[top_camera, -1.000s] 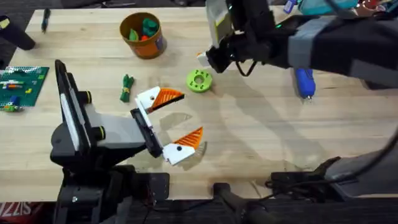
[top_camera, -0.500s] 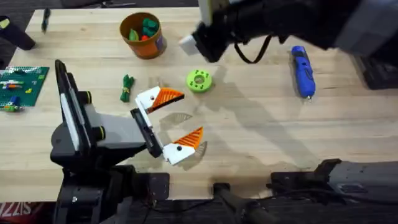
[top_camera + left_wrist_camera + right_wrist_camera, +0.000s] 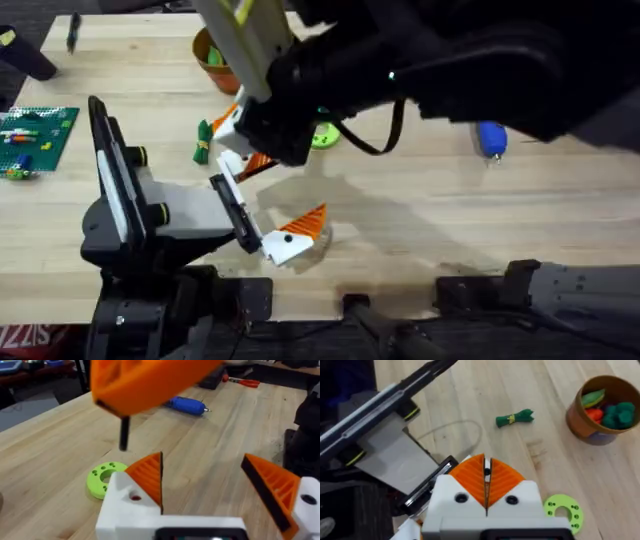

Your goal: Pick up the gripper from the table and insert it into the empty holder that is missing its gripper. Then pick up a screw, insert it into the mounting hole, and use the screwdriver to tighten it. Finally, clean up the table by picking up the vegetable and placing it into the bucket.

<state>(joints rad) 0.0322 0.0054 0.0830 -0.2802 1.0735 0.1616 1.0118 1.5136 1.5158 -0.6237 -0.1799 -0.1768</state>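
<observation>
The left gripper (image 3: pixel 215 490) is spread wide above the pale wood table (image 3: pixel 420 220); the right gripper (image 3: pixel 486 477) is pressed closed on a small black screw. The vegetable (image 3: pixel 515 418) lies beyond its tips, the bucket (image 3: pixel 600 407) farther off.

Count of items on the surface (image 3: pixel 420 230)

One blue screwdriver (image 3: pixel 186 405); one dark-green vegetable (image 3: pixel 515 418); one orange bucket (image 3: pixel 596 407) with perhaps three or four toy pieces inside, the pile too jumbled for a sure count; one bright green disc (image 3: pixel 562 511); one green brick plate (image 3: pixel 33 138); two arms, each ending in one tool, left (image 3: pixel 200 482) and right (image 3: pixel 486 480), and each tool with two white fingers carrying one orange ribbed pad apiece.
</observation>
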